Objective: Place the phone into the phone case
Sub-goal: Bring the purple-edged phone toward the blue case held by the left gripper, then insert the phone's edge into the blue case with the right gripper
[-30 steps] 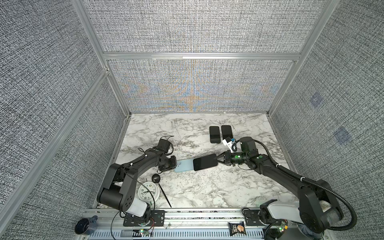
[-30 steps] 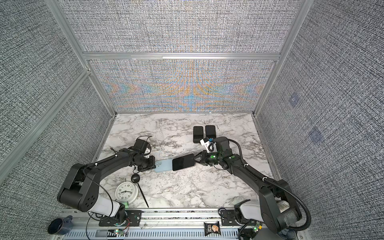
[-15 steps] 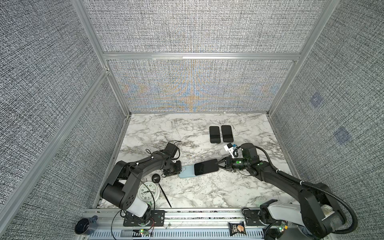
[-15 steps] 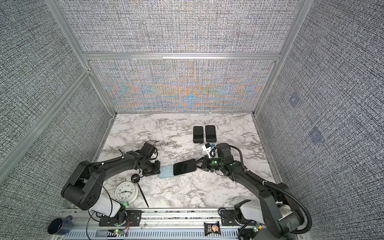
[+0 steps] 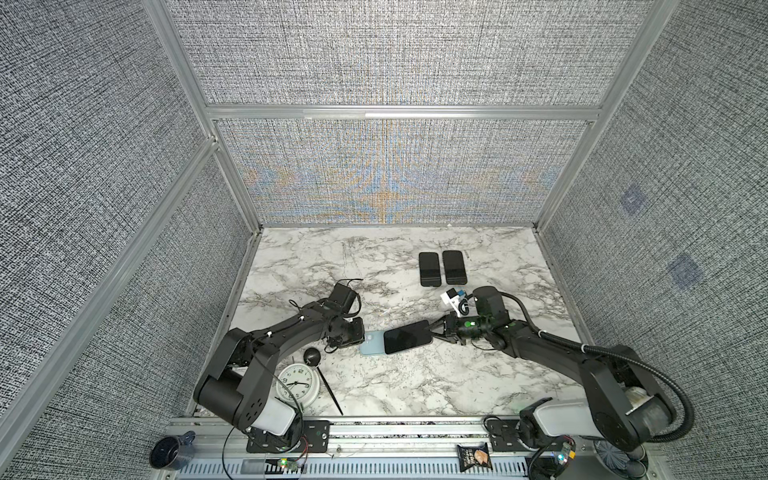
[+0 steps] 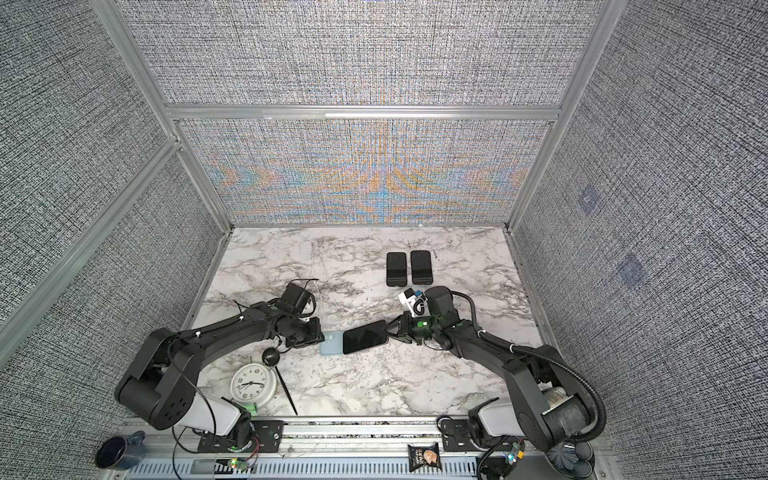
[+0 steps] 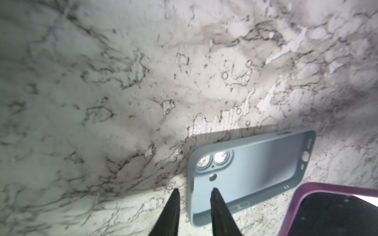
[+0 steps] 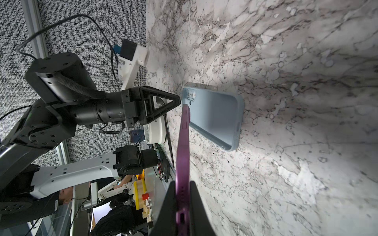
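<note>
The phone (image 5: 407,336) (image 6: 365,336) has a purple frame and a black screen. My right gripper (image 5: 434,330) (image 8: 183,183) is shut on one short end of it, and the purple edge (image 8: 183,153) runs out between the fingers. The phone case (image 5: 371,345) (image 6: 331,343) (image 7: 245,169) is light blue and lies on the marble, hollow side up. The phone's free end hangs tilted over part of the case. My left gripper (image 5: 358,332) (image 7: 194,190) stands slightly open at the case's camera-hole end. One finger is over the inside, one outside the end wall.
Two black phone-shaped slabs (image 5: 429,269) (image 5: 454,267) lie side by side at the back. A white clock (image 5: 298,384) and a black ball on a thin stick (image 5: 311,356) sit front left beside the left arm. Mesh walls enclose the table on three sides.
The left jaws have parted and let go of the case, which now rests on the table. Both grippers, phone and case came down toward the front.
</note>
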Controlling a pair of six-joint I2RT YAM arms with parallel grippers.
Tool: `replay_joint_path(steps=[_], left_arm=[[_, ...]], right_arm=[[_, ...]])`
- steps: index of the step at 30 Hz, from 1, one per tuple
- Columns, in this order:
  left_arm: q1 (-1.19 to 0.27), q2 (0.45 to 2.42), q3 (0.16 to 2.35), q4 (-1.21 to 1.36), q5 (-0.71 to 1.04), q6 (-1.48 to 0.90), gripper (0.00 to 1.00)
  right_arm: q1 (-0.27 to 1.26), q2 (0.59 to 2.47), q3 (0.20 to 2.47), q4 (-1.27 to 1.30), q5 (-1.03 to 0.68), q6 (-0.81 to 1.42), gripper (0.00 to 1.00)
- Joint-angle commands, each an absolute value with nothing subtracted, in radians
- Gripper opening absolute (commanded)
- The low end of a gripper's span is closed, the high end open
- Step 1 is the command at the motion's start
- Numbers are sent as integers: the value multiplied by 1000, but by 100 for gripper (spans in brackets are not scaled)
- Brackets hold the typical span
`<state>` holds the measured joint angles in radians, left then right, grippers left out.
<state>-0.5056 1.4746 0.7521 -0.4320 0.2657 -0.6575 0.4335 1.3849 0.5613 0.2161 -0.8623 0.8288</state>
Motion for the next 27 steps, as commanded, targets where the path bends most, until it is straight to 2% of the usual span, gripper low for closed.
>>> replay_joint_path(steps=[1, 12, 27], left_arm=[[-500, 1440, 730, -402, 280, -683, 37], [-465, 1363, 674, -350, 346, -721, 49], [-461, 1392, 609, -235, 419, -773, 50]], right_arm=[[449, 1408, 570, 301, -877, 863, 2], [479, 1557, 604, 431, -885, 937, 1], [502, 1646, 628, 471, -865, 951, 1]])
